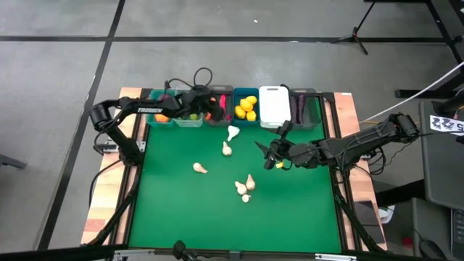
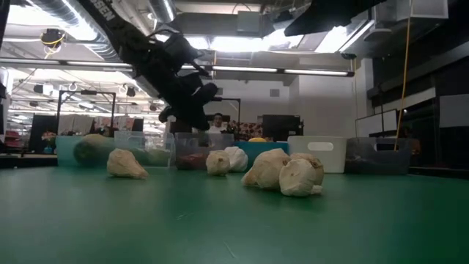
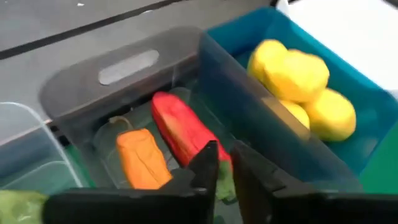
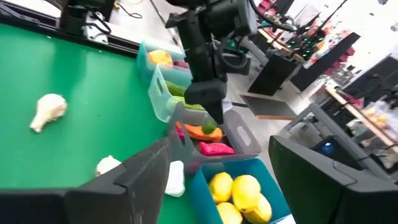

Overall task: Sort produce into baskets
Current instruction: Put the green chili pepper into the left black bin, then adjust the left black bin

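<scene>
The left claw (image 3: pixel 225 163) is positioned directly above the grey bin (image 3: pixel 124 68). Its fingers are nearly closed on a small green piece (image 4: pixel 210 129), possibly a cucumber; the piece hangs directly below the claw and above the bin's opening. Judgement: release into this bin is the step in hand.

The right claw (image 1: pixel 274 156) hovers over the tabletop (image 1: pixel 181 210), fingers spread, empty. Six garlic heads (image 1: pixel 245 187) remain loose. All lie on the side of the right claw away from its arm base. The nearest is the garlic (image 1: pixel 233 133) just in front of the bins; its long axis points obliquely toward the bin row. The right claw is nearer to the loose garlic than the left.

Bin contents:
- Grey bin: a red pepper (image 3: pixel 180 127) and a carrot (image 3: pixel 143 158), side by side.
- Blue bin (image 1: pixel 245 92): lemons (image 3: pixel 295 71).
- White bin (image 1: pixel 275 106): contents not visible.
- Teal bin (image 1: pixel 156 120) and clear bin (image 1: pixel 188 122): partly hidden by the left arm.
</scene>
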{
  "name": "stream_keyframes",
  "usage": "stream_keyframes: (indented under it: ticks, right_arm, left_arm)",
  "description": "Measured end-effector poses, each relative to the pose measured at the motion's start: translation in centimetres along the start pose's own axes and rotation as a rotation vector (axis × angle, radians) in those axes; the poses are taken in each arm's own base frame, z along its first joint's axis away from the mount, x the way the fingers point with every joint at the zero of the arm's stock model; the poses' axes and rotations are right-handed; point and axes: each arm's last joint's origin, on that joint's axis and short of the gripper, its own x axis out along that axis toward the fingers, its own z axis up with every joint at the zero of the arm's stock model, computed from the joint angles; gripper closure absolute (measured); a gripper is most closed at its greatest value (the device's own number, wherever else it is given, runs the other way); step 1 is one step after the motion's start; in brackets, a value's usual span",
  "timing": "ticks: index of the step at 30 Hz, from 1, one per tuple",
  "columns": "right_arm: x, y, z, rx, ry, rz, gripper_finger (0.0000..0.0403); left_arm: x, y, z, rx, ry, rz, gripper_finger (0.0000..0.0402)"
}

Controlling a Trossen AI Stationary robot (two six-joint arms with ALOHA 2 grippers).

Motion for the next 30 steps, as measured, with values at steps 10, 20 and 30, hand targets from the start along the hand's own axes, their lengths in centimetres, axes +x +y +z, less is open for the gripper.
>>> stream_keyframes:
  ticks: [10,20,30]
  right_arm:
    - [0.0,0.2,-0.4,0.008,0.027,0.043,0.0134]
    - [0.0,0.4,-0.6,0.034,0.036,0.114,0.0134]
    - [-0.1,0.5,-0.9,0.039,0.055,0.12,0.0134]
  left_arm:
    - [0.4,-1.6,-1.0,0.134,0.023,-0.047,0.0187]
    - [-2.0,-8.6,-4.3,0.442,0.156,-0.63,0.0144]
    - [-3.6,-11.8,-6.3,0.67,0.054,-0.477,0.0146]
